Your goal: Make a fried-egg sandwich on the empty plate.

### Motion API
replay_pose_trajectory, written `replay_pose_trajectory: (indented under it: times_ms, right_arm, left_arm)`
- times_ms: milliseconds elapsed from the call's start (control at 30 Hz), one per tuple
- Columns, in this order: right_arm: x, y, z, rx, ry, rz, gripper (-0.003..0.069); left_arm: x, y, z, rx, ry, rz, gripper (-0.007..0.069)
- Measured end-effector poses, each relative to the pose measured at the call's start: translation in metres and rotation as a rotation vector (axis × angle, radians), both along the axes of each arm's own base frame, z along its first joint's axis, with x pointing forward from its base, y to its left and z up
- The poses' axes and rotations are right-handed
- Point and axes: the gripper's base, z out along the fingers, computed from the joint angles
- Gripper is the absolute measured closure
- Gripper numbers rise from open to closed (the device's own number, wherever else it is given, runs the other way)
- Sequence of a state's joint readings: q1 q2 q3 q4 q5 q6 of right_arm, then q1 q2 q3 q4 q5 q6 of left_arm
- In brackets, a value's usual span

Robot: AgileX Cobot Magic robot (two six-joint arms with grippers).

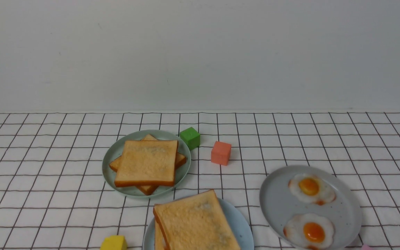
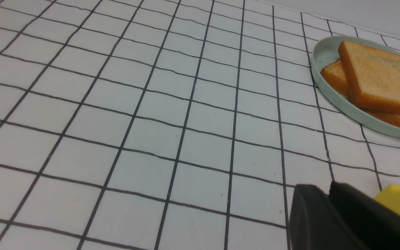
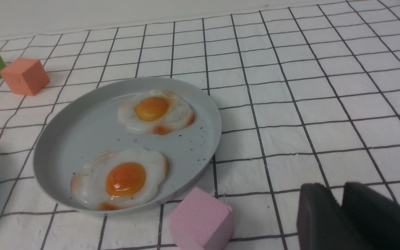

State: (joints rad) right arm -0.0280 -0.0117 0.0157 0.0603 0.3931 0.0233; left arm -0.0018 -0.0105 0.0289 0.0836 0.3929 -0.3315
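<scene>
Sandwich [image 1: 194, 222] overhangs blue plate [image 1: 240, 222] rim.

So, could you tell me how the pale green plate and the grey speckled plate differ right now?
The pale green plate carries stacked toast slices, whereas the grey speckled plate carries two fried eggs. The green plate sits farther back on the robot's left; the grey one is nearer, on its right. The green plate looks plain; the grey one has dark specks. Both are round, shallow-rimmed, and rest on the checked cloth.
</scene>
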Motion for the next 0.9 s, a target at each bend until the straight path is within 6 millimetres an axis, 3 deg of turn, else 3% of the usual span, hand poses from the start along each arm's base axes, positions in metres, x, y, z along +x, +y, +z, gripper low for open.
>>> replay_pose_trajectory:
  times_ms: [900]
  right_arm:
    - [0.0000, 0.0000, 0.0000, 0.000, 0.000, 0.000, 0.0508]
  left_arm:
    - [0.0000, 0.0000, 0.0000, 0.000, 0.000, 0.000, 0.0529]
